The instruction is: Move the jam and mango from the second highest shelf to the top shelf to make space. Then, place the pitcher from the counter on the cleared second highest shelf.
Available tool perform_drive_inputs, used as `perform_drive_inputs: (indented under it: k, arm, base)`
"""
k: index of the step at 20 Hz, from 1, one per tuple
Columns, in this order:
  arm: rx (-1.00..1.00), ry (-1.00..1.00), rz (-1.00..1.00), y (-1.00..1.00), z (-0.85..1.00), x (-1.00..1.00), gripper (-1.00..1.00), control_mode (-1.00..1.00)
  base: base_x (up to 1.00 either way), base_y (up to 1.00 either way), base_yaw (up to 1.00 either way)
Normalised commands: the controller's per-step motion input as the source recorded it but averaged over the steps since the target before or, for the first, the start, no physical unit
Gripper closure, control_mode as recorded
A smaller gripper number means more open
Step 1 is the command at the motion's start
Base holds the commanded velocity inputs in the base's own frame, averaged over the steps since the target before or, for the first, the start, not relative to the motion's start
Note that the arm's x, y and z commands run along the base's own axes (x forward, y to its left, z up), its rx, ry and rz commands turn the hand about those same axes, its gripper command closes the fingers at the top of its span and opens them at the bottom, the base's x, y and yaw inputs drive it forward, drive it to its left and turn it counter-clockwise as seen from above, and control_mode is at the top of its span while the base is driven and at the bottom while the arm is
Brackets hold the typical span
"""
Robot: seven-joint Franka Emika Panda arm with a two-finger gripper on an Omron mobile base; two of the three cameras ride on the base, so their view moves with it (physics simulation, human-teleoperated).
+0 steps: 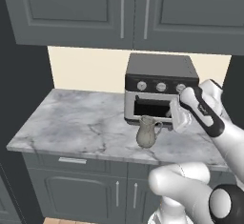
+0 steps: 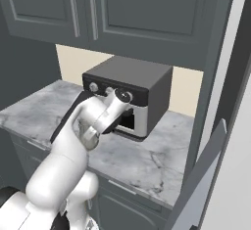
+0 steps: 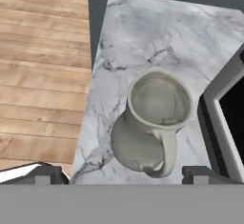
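The grey-beige pitcher (image 1: 147, 132) stands upright on the marble counter (image 1: 71, 123), just in front of the toaster oven. In the hand view I look down into the pitcher's (image 3: 155, 123) open mouth, and its handle faces the bottom of that view. My gripper (image 1: 175, 120) hangs up and to the right of the pitcher, apart from it. It is open, and its two fingertips (image 3: 47, 173) stand wide on either side with nothing between them. The jam, the mango and both shelves are out of view.
A black-and-silver toaster oven (image 1: 161, 92) sits close behind the pitcher, and its front (image 3: 228, 118) is near my hand. Dark upper cabinets (image 1: 124, 8) hang above. The counter's front edge (image 3: 90, 104) drops to a wooden floor (image 3: 43, 75). A grey slanted panel (image 2: 206, 170) stands at the right.
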Motion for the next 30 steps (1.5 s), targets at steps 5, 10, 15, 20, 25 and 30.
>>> perform_drive_inputs:
  k: [5,10,15,20,25,30]
  arm:
    - [0.04,0.0,0.0,0.16,-0.01,0.2,-1.0,-1.0]
    - [0.0,0.0,0.01,0.12,-0.16,0.28,-1.0,-1.0]
    - [0.0,0.0,0.03,0.01,-0.32,0.28,-1.0,-1.0]
    - [0.0,0.0,0.05,0.0,-0.37,0.25,-1.0,-1.0]
    - [0.0,0.0,0.05,0.0,-0.3,0.26,-1.0,-1.0]
    - [0.0,0.0,0.03,0.14,-0.33,0.12,1.0,-1.0]
  base:
    - [0.0,0.0,0.0]
    - [0.0,0.0,0.0]
    - [0.0,0.0,0.0]
    - [0.0,0.0,0.0]
    - [0.0,0.0,0.0]
    - [0.0,0.0,0.0]
